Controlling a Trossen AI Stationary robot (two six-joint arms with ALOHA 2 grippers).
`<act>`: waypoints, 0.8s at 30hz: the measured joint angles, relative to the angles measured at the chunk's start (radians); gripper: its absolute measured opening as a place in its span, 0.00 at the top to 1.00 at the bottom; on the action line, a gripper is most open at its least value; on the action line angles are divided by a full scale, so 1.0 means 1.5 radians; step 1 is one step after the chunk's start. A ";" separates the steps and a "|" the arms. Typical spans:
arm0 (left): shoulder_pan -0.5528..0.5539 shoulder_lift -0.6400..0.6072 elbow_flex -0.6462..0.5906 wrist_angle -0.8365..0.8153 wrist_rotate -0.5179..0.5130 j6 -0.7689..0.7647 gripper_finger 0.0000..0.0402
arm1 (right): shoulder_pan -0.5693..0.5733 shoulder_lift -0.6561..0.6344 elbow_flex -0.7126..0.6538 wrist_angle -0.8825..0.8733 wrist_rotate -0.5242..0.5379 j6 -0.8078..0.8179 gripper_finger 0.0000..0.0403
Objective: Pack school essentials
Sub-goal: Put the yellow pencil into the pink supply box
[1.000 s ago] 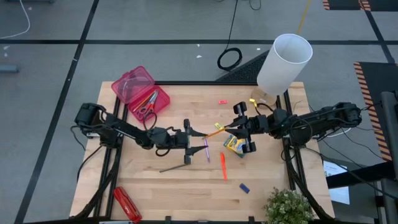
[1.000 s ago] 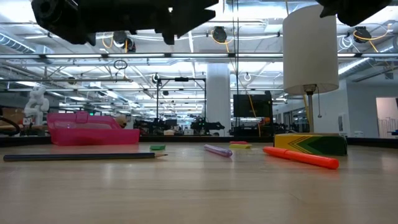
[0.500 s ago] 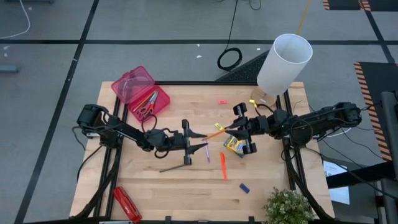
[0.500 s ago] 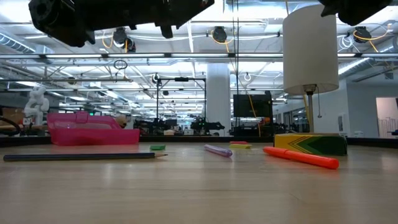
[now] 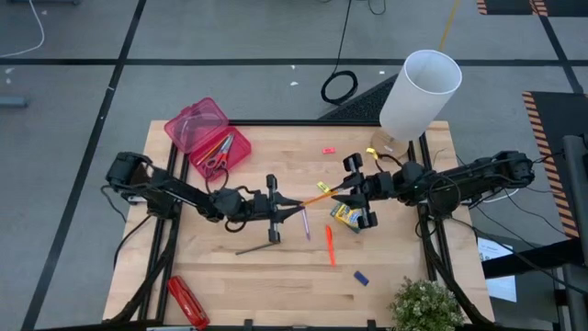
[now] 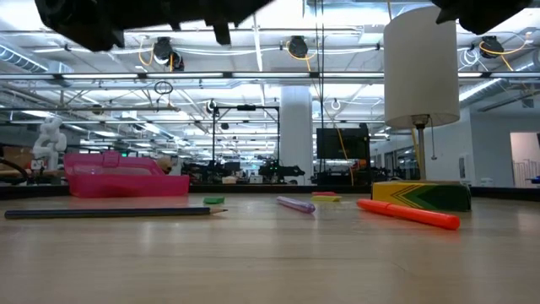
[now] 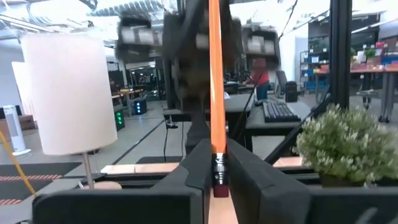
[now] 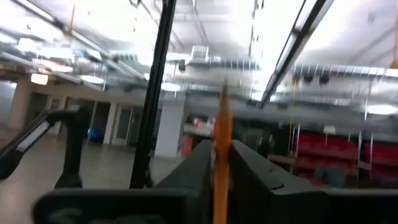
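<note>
Pencil: orange, held in the air over mid-worktop, spanning between both hands; eraser end toward the left.
Left hand: fingers pinching the pencil's eraser end, as its wrist view shows.
Right hand: fingers starting to open around the pencil's other end.
Step in hand: judged a handover, right to left, the pencil bound for the case.
Doing it well: right hand should let go only once the left grip is firm; left arm then draws back level, so the pencil neither twists nor drops.
Case: pink, open, at the worktop's far left corner; scissors inside.
On worktop: crayon box, orange marker, purple pen, dark pencil, blue eraser.
Lamp: white shade, far right corner.
</note>
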 joint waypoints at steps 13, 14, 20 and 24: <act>0.000 -0.286 0.000 -0.465 -0.075 -0.078 0.94 | -0.014 -0.023 0.000 -0.209 0.058 0.082 0.46; 0.000 -0.308 0.000 -0.497 -0.082 -0.087 0.94 | -0.017 -0.030 0.000 -0.230 0.058 0.085 0.45; 0.004 -0.429 0.000 -0.752 -0.216 -0.174 0.96 | -0.032 -0.091 0.000 -0.397 0.056 0.083 0.47; 0.020 -0.489 0.000 -0.896 -0.301 -0.241 0.95 | -0.045 -0.136 -0.001 -0.495 0.057 0.082 0.49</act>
